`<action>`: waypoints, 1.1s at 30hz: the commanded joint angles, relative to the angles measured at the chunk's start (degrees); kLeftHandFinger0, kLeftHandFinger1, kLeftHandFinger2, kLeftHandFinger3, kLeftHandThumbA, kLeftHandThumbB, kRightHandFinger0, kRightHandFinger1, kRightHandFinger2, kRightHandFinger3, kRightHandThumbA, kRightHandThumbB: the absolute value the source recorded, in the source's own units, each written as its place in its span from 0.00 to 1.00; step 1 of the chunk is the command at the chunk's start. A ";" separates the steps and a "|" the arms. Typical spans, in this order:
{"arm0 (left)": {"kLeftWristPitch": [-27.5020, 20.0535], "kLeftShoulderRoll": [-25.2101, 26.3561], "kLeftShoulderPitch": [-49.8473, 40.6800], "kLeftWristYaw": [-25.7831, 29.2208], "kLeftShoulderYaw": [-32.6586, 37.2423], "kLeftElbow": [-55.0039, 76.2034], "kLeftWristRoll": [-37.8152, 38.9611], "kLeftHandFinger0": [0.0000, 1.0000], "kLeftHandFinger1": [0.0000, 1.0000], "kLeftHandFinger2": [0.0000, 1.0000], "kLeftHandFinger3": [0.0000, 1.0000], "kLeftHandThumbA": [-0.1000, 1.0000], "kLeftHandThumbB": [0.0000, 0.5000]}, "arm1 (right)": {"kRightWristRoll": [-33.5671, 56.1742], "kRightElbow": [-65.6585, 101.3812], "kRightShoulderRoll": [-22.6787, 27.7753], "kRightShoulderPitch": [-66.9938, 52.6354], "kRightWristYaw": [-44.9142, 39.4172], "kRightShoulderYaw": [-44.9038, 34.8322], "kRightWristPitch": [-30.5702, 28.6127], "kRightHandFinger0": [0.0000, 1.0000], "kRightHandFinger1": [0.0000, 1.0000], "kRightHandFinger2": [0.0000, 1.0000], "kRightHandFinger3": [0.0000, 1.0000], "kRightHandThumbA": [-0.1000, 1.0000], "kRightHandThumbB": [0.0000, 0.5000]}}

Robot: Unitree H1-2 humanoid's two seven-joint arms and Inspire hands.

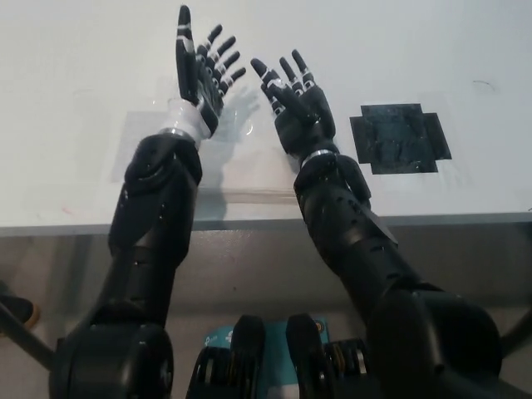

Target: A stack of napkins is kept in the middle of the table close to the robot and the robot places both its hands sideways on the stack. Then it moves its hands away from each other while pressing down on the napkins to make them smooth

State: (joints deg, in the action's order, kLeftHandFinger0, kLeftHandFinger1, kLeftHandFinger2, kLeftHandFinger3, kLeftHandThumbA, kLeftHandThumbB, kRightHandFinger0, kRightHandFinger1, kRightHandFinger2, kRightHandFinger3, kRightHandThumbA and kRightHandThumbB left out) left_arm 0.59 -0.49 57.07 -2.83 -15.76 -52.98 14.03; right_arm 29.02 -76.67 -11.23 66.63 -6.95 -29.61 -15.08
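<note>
Over the middle of the white table (66,75), close to its near edge, both my arms reach forward side by side. My left hand (202,76) is spread wide, fingers (184,25) fanned and pointing away from me, holding nothing. My right hand (298,104) is just beside it, also spread, fingers apart and angled slightly toward the left one, and it grips nothing either. A narrow gap of table shows between the two hands; they are near each other but not touching.

Under my forearms lies the stack of napkins (249,170), pale and flat in a clear wrapper, sitting near the table's front edge. Most of it is covered by my arms; I can see its near edge as a pale band between my forearms, and the wrapper's glossy corner out to the left. My palms are not pressing on the stack; they are raised well above it.

Off to the right of my right hand, well apart from the napkins, a dark square patch (401,138) with notched corners lies flat on the table.
</note>
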 commanded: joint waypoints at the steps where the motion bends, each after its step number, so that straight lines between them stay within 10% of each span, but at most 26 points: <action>1: -4.19 -0.30 3.78 0.92 -0.13 -1.66 0.96 1.00 1.00 1.00 1.00 1.00 0.52 | 1.89 -0.93 0.30 3.62 -2.54 -0.78 -2.71 1.00 1.00 1.00 1.00 1.00 0.53; 33: -12.85 -2.63 0.05 2.70 -0.04 -19.34 1.99 1.00 1.00 1.00 1.00 1.00 0.51 | 0.97 -4.81 -1.54 -3.48 -0.21 0.97 -1.09 1.00 1.00 1.00 1.00 1.00 0.47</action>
State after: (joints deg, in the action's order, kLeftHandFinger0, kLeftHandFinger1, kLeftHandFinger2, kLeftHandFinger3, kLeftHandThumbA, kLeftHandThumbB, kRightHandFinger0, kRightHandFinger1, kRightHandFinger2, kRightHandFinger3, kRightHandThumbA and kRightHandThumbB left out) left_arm -11.25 -3.54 57.13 -1.74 -16.11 -70.70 16.48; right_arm 30.81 -80.72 -11.29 63.07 -6.78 -29.69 -15.77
